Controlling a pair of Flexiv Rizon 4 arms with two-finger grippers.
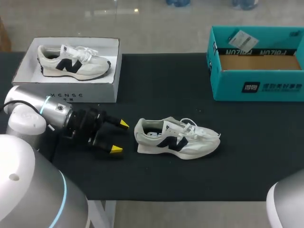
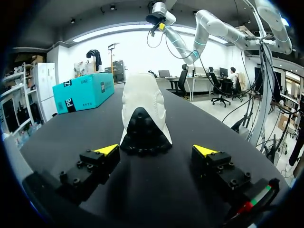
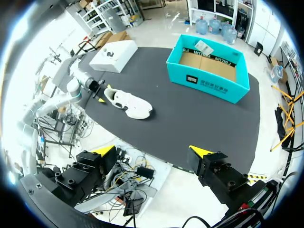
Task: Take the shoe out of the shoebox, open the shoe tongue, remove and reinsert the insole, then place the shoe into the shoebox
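A white shoe [image 1: 175,138] with a dark side mark lies on its sole in the middle of the black table, heel toward my left arm. My left gripper [image 1: 119,137] is low over the table just behind that heel, open and not touching it. In the left wrist view the heel [image 2: 142,118] stands a little ahead of the gripper [image 2: 156,151], in line with the gap between its fingers. An open teal shoebox [image 1: 256,88] with only a card inside stands at the back right. My right gripper [image 3: 152,149] is open and empty, high off the table's near side, far from the shoe [image 3: 128,102].
A white shoebox [image 1: 71,95] at the back left holds a second, matching shoe [image 1: 71,61]. The right wrist view shows the teal box [image 3: 209,83], the white box [image 3: 114,56] and my left arm [image 3: 80,88] from above.
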